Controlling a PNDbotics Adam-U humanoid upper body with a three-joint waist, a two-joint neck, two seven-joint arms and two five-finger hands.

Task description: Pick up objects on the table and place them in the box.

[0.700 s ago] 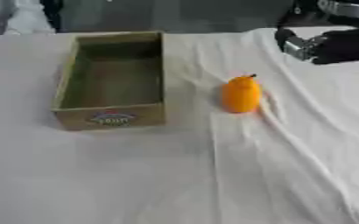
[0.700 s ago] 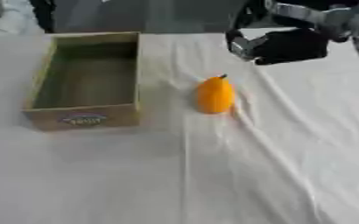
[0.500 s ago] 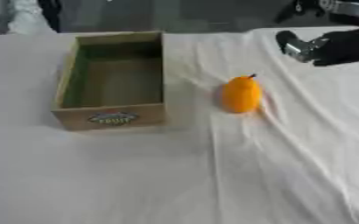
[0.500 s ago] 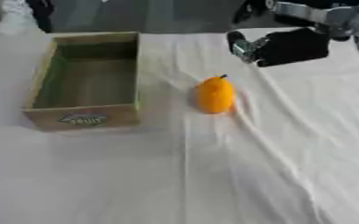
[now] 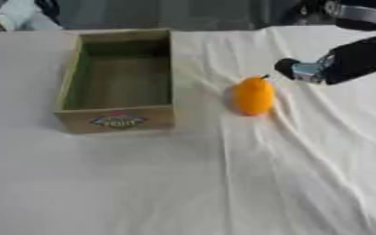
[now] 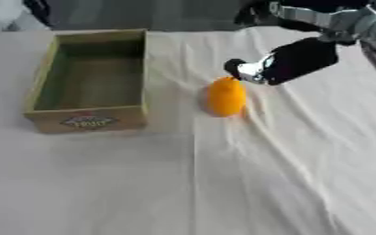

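Note:
An orange pear-shaped fruit [image 5: 253, 95] with a short dark stem lies on the white cloth at the middle of the table. To its left stands an open cardboard box [image 5: 117, 120] with a fruit label on its front wall; nothing is in it. My right hand [image 6: 294, 61], black with silver parts, comes in from the upper right and hovers open well above and to the right of the fruit. Its fingertips [image 6: 239, 69] are still well above the stem, and they do not touch it. My left hand shows in neither view.
The wrinkled white tablecloth [image 5: 247, 183] covers the whole table. Folds run down past the fruit on its right side. A person's pale sleeve [image 5: 14, 13] shows at the far left edge, off the table.
My right hand has come a little down and to the left. Box and fruit have stayed put.

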